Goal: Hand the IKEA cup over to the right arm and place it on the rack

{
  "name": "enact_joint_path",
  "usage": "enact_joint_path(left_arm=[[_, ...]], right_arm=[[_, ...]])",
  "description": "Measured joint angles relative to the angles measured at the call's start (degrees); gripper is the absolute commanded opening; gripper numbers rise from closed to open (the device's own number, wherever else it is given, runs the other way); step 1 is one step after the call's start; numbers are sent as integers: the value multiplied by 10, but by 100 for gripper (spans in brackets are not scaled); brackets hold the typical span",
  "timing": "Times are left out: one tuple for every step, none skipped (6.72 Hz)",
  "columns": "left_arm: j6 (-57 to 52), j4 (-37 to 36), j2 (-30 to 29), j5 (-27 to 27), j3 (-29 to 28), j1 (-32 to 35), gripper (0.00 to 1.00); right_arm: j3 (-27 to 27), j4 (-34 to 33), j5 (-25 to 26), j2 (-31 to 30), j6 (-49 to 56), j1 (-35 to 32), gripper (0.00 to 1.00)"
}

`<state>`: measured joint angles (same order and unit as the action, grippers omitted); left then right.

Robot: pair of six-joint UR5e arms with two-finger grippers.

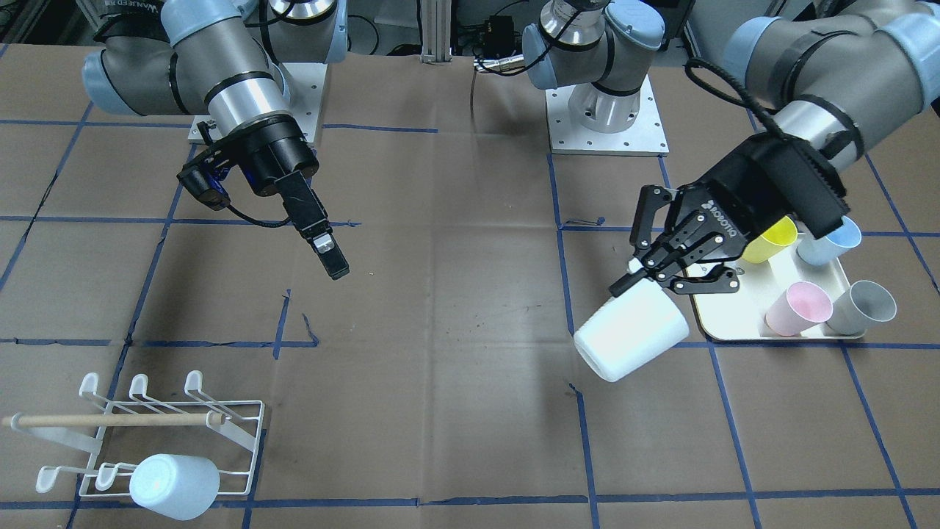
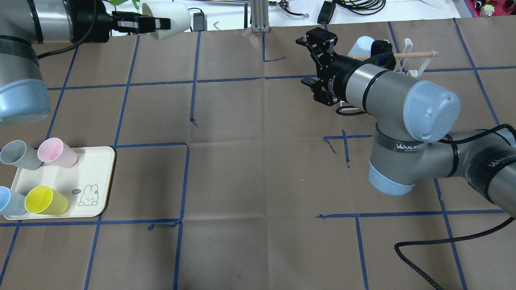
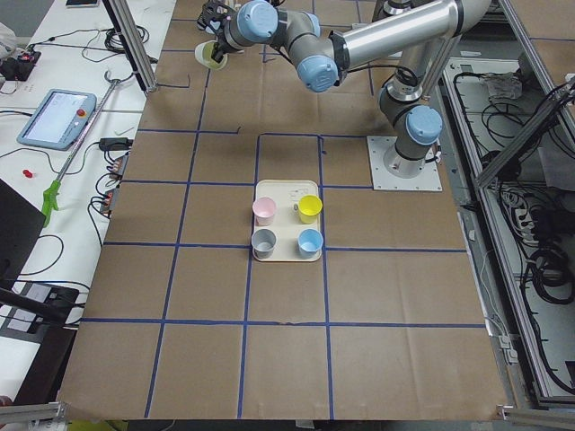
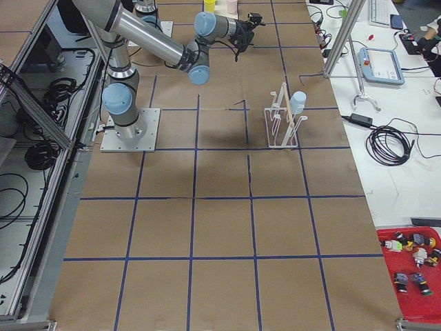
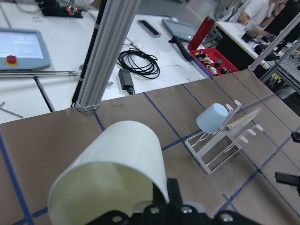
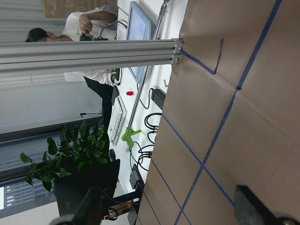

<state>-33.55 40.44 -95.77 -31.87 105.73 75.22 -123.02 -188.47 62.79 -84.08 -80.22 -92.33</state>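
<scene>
My left gripper (image 1: pixel 640 283) is shut on the rim end of a white IKEA cup (image 1: pixel 631 334) and holds it tilted on its side above the table, beside the tray. The cup also shows in the overhead view (image 2: pixel 167 18) and large in the left wrist view (image 5: pixel 112 173). My right gripper (image 1: pixel 327 253) is open and empty, in the air far from the cup. Its fingers stand wide apart in the right wrist view (image 6: pixel 171 208). The white wire rack (image 1: pixel 169 433) with a wooden handle stands at the table's near corner on my right arm's side. A pale blue cup (image 1: pixel 175 485) hangs on it.
A cream tray (image 1: pixel 734 327) on my left arm's side holds a yellow cup (image 1: pixel 771 239), a blue cup (image 1: pixel 830 242), a pink cup (image 1: pixel 797 308) and a grey cup (image 1: pixel 863 307). Brown paper with blue tape lines covers the table. An aluminium post (image 5: pixel 108 51) stands at the far edge.
</scene>
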Motion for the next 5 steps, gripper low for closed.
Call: enact_joint_path(left_arm=[[-1, -92, -2, 32, 55, 10, 0], [-1, -187, -6, 59, 112, 16, 0], [0, -275, -15, 85, 158, 19, 0], [1, -345, -31, 103, 187, 24, 0], [5, -395, -45, 111, 202, 36, 0]], right_arm=[[0, 0, 0, 0, 8, 0, 100], [0, 1, 0, 1, 8, 0, 100], [1, 1, 0, 2, 6, 0, 100], [3, 0, 0, 6, 3, 0, 100], [6, -3, 1, 15, 2, -3, 99]])
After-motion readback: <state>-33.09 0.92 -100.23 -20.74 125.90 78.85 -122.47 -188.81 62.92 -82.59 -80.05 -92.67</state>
